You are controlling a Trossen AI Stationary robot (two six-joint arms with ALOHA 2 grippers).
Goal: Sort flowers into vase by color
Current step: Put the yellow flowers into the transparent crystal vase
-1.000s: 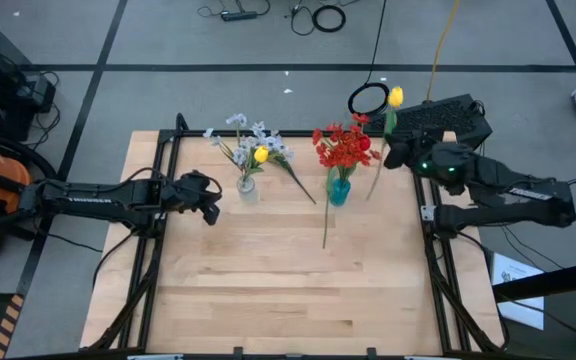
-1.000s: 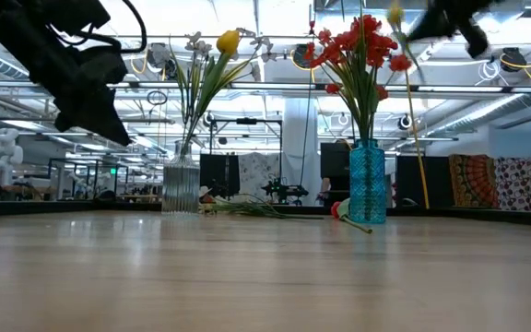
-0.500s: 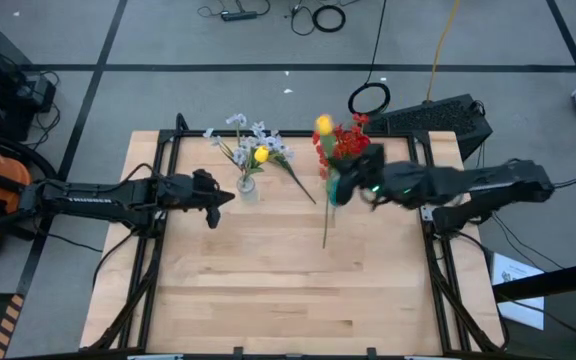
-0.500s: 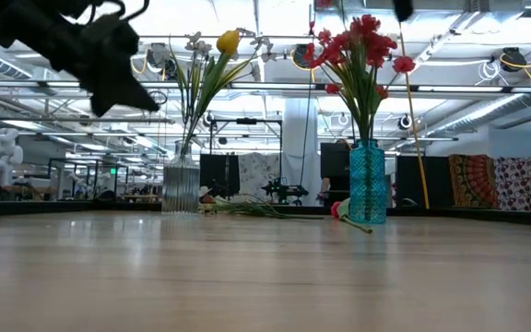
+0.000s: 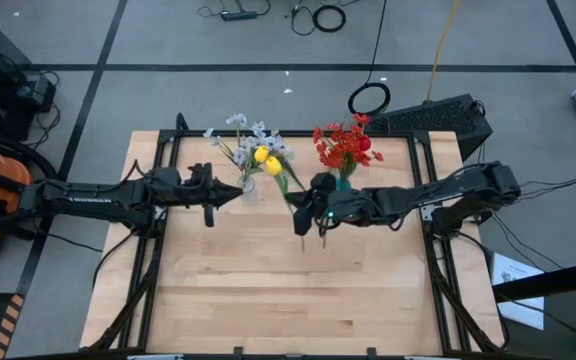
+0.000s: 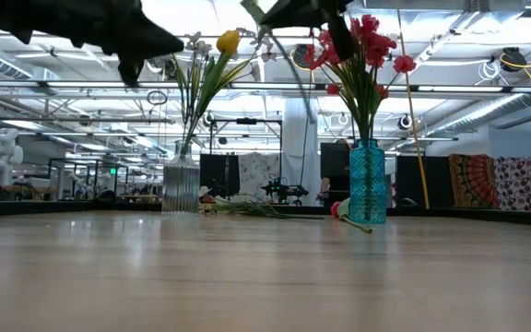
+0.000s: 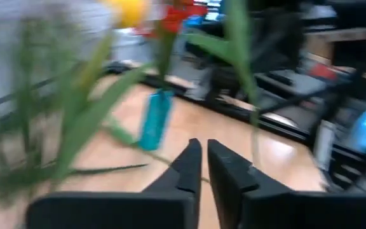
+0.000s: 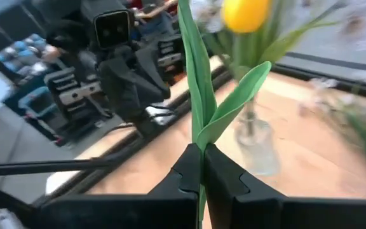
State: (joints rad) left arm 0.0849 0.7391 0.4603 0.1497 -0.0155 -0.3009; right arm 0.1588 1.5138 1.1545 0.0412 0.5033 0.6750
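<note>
A ribbed clear vase (image 5: 248,188) (image 6: 181,189) holds pale wispy sprays and a yellow tulip (image 5: 260,155) (image 6: 228,41). A blue vase (image 5: 340,186) (image 6: 368,183) holds red flowers (image 5: 345,146). My right gripper (image 5: 306,208) (image 8: 202,159) hovers between the two vases, shut on a second yellow tulip whose bud (image 5: 273,165) (image 8: 246,13) is beside the clear vase's flowers. My left gripper (image 5: 230,195) (image 7: 202,166) is slightly open and hangs in the air just left of the clear vase. A green stem (image 5: 324,238) lies on the table by the blue vase. My right gripper pinches the yellow tulip's green stem (image 8: 201,147) between its two fingers, just below where the two long leaves fork. The fingers lie across the stem. The flower is lifted clear of the table, with its bud pointing toward the clear vase and the far edge.
A red tulip (image 6: 339,210) and a wispy spray (image 6: 247,210) lie on the table between the vases. The vases stand near the far edge, with bare wood (image 5: 288,290) on the near side. A black box (image 5: 438,120) sits beyond the far right corner.
My right gripper has carried the yellow tulip from the far right corner toward the table's left, past the blue vase, to a spot beside the clear vase. My left gripper has moved right, closer to the clear vase.
</note>
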